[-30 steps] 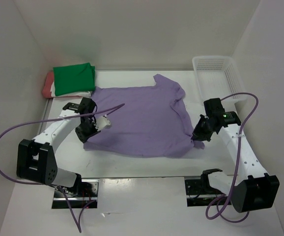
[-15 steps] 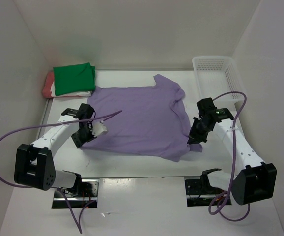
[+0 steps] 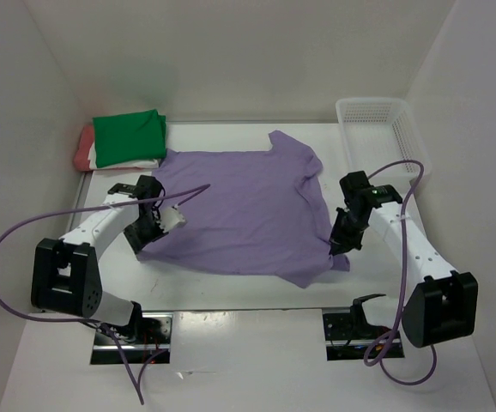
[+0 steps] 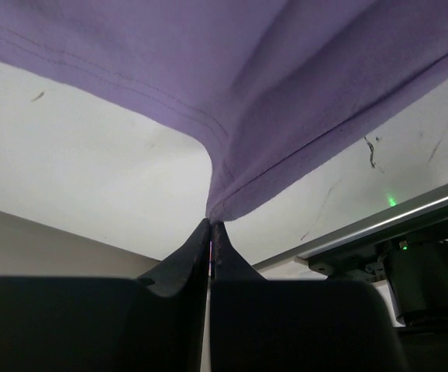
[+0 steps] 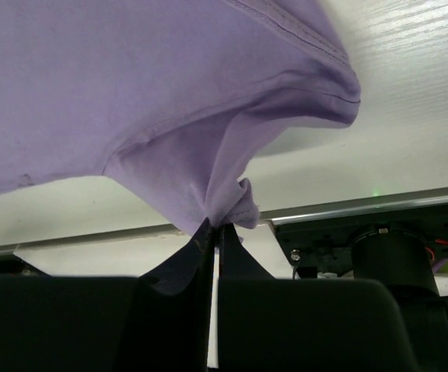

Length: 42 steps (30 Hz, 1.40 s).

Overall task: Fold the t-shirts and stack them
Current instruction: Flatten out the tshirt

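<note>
**Hem pinched, shirt being straightened**

The left gripper (image 4: 211, 226) is pressed together on the near hem corner and the right gripper on the near sleeve of the lavender t-shirt (image 3: 239, 206), which lies spread between them. In the last second the right gripper drew inward and the hem seems lifted, so the shirt is probably still being straightened.
</note>
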Available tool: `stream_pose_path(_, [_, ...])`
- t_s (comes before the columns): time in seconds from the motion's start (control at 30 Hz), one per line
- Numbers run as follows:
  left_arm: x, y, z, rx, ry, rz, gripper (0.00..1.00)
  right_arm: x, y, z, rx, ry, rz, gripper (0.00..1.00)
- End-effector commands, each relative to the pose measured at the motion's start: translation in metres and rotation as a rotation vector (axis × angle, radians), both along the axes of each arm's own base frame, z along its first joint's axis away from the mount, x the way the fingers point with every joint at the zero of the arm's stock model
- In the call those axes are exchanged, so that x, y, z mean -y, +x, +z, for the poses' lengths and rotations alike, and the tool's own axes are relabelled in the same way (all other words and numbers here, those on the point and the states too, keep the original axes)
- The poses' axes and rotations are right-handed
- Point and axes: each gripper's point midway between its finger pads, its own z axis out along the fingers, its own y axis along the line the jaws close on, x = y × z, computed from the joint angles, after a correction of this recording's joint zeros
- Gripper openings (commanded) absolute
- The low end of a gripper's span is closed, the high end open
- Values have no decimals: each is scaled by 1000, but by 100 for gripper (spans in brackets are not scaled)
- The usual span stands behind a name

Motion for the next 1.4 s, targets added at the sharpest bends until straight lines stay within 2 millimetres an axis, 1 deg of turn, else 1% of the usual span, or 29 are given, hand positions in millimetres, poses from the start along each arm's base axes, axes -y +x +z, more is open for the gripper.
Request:
stream_pose_path(0.0, [7,7,-1,-2,-42,24,0,-9,4,4,33,17,57,0])
stream_pose_path(0.03, [6,4,-3,-11,-40,25,0,-11,-2,4,12,22,68,0])
stream_pose_path(0.07, [3,-3,-8,-33,-22,25,0,-10,-4,5,-3,19,68,2])
stream_pose_path(0.1, [-2,-5,-7,-29,-1,25,0,-12,-5,7,-10,8,87,2])
stream_pose_path(0.2, [-11,-8,-2,-4,48,26,0,-12,-23,16,-76,-4,93,10])
stream_pose_path(0.23, [-13,-14,-2,-15,59,26,0,-12,-31,18,-68,10,107,13])
stream_pose_path(0.27, [-16,-20,-4,-33,73,26,0,-17,-35,21,-58,46,112,15])
stream_pose_path(0.3, [-16,-19,-2,-24,72,26,0,-34,-46,26,-74,130,106,17])
stream_pose_path(0.37, [-17,-22,-1,-31,82,35,0,-50,-75,17,-168,219,105,22])
stream_pose_path(0.43, [-17,-22,-1,-30,82,45,0,-61,-99,13,-212,222,126,27])
stream_pose_path(0.47, [-17,-22,-1,-30,82,45,0,-63,-105,12,-215,222,127,36])
stream_pose_path(0.57, [-19,-22,-1,-27,92,54,1,-74,-116,26,-193,287,103,45])
stream_pose_path(0.63, [-19,-22,-1,-27,92,54,1,-80,-122,30,-202,307,78,45])
stream_pose_path(0.67, [-21,-22,0,-25,104,54,2,-83,-120,35,-195,315,74,45])
stream_pose_path(0.73, [-21,-25,-2,-34,106,54,2,-87,-108,49,-140,314,58,44])
stream_pose_path(0.77, [-21,-24,-3,-41,117,44,2,-89,-79,64,-39,275,47,41])
stream_pose_path(0.8, [-21,-21,-3,-26,114,45,2,-88,-63,69,10,232,55,37])
stream_pose_path(0.83, [-21,-25,-7,-47,118,44,2,-90,-36,84,93,209,53,29])
stream_pose_path(0.87, [-22,-23,-9,-47,127,44,2,-81,-13,77,142,115,82,29])
stream_pose_path(0.9, [-22,-23,-11,-56,129,43,2,-82,6,54,91,23,111,29])
stream_pose_path(0.93, [-20,-23,-12,-62,130,47,2,-79,27,48,111,-48,124,33])
stream_pose_path(0.97, [-20,-24,-14,-75,133,46,2,-59,48,36,138,-212,129,38])
stream_pose_path(1.0, [-20,-25,-14,-74,133,57,2,-49,57,12,73,-345,141,43])
stream_pose_path(1.03, [-22,-24,-14,-72,142,56,2,-39,68,7,78,-434,137,56])
stream_pose_path(1.07, [-22,-26,-13,-81,144,56,3,-25,77,3,94,-557,167,60])
stream_pose_path(1.1, [-22,-26,-13,-81,144,56,3,-21,85,-9,72,-616,188,65])
stream_pose_path(1.13, [-22,-27,-13,-79,144,65,3,-20,92,-12,81,-643,198,68])
stream_pose_path(1.23, [-21,-27,-13,-77,144,75,3,-19,105,-26,67,-681,222,70])
stream_pose_path(1.37, [-22,-30,-16,-95,147,74,3,-20,108,-42,45,-695,242,70])
